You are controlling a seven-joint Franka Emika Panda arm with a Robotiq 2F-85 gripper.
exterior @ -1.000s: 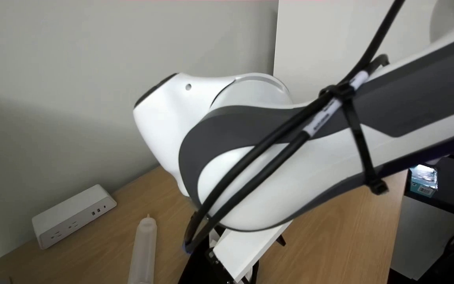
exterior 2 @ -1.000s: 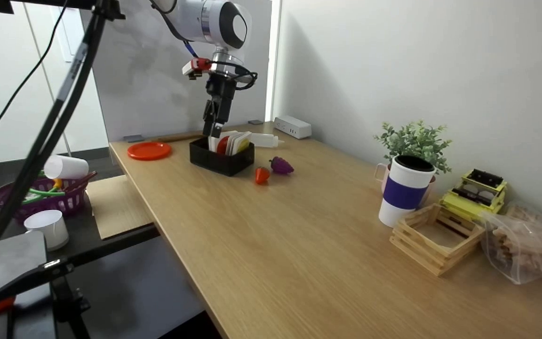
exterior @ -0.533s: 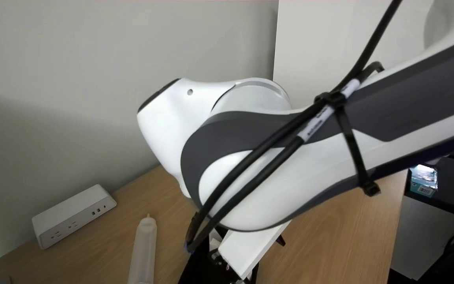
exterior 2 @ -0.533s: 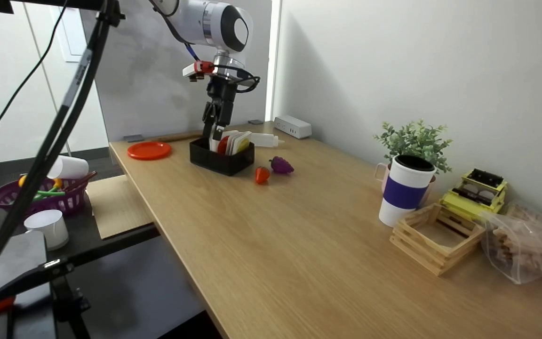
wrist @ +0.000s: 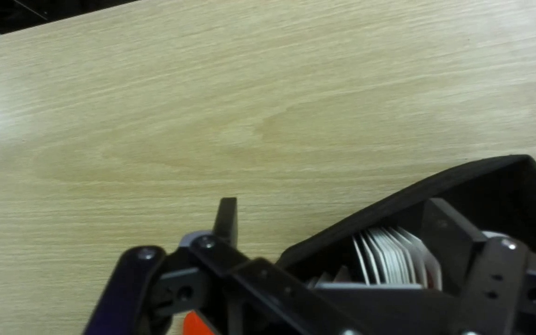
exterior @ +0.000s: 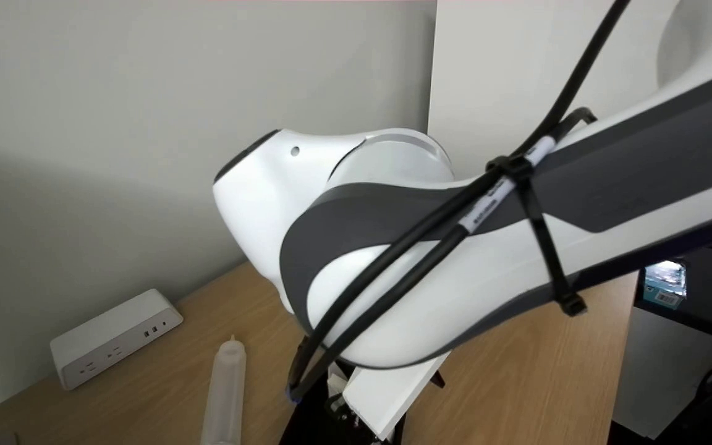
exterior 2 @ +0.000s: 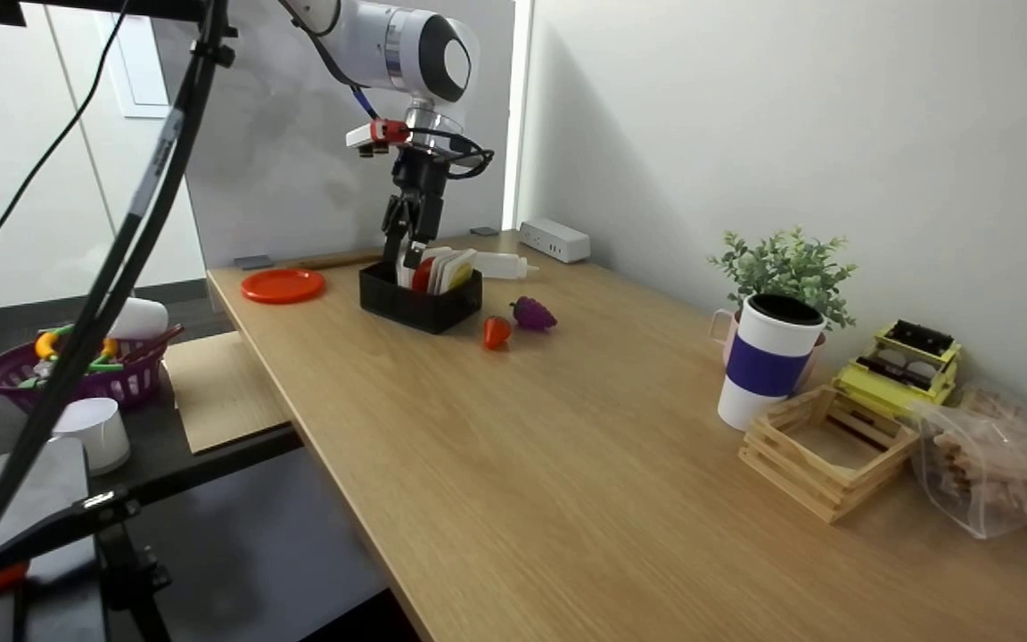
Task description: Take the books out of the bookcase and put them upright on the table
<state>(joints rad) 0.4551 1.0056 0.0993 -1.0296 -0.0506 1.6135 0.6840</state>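
Books (exterior 2: 447, 270) are standing on edge in the bookcase (exterior 2: 399, 305), side by side, leaning a bit, tops poking above its walls. Covers are showing mostly white, some red and yellow; in the wrist view, thin white edges are fanning slightly. Bookcase (low, black, open-topped) is sitting on the light-brown wood-grain table (exterior 2: 513, 464).

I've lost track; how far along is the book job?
Done: apparently nothing; thin, mostly white books sit inside the black rectangular box. In hand: open black fingers are at it, gripping none. Remaining: lifting books out and standing them upright on the light-brown wood-grain table.
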